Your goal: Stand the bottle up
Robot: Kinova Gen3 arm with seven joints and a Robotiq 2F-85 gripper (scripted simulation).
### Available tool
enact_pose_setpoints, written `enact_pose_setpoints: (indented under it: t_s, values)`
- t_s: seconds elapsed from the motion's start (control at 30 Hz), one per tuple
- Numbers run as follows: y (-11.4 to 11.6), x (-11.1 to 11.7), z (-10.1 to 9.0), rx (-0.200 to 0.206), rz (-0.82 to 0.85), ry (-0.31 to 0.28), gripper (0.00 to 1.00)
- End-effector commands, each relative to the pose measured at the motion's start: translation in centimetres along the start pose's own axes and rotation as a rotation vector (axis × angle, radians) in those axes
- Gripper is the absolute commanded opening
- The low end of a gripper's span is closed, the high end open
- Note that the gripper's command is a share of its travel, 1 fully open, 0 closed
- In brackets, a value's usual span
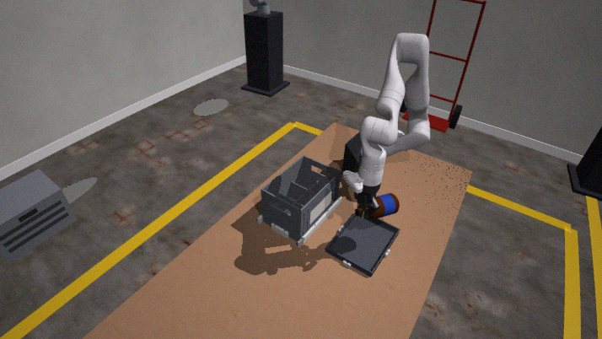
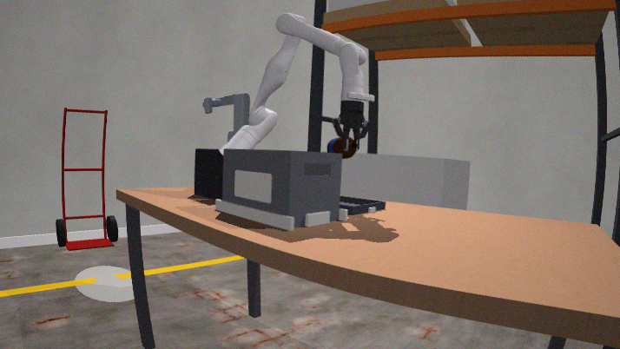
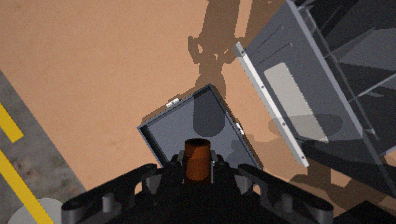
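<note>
My gripper [image 1: 366, 209] [image 2: 348, 141] [image 3: 197, 158] is shut on the neck of a brown bottle [image 1: 385, 205] [image 2: 341, 148] [image 3: 197, 159] with a blue label. It holds the bottle lying sideways, well above the table. The dark grey tray [image 1: 381, 249] [image 2: 373, 202] [image 3: 165, 135] lies flat on the table below the gripper. It is empty and bears the bottle's shadow. The grey crate [image 1: 287, 208] [image 2: 282, 182] [image 3: 300, 85] stands beside the tray, open at the top.
The wooden table [image 1: 253, 295] [image 2: 478, 260] carries the crate, the tray and the arm's black base [image 1: 352, 156] [image 2: 208, 171]. A shelf rack [image 2: 478, 26] rises behind the table. A red hand truck [image 1: 453, 63] [image 2: 84, 174] stands by the wall.
</note>
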State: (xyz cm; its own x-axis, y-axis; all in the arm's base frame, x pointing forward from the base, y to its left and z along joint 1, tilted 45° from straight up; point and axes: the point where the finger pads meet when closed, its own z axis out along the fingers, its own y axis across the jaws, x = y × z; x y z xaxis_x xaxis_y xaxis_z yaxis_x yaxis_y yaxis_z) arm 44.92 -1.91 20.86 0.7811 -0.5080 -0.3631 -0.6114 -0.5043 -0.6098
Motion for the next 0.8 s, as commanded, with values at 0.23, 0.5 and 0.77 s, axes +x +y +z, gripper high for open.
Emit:
enact_pose_setpoints:
  t_s: [0.23, 0.5, 0.77]
  values:
    - [-0.01, 0.04, -0.06, 0.001, 0.0, 0.002, 0.0]
    - [-0.01, 0.04, -0.06, 0.001, 0.0, 0.002, 0.0]
    - [-0.02, 0.04, -0.06, 0.0, 0.001, 0.012, 0.0]
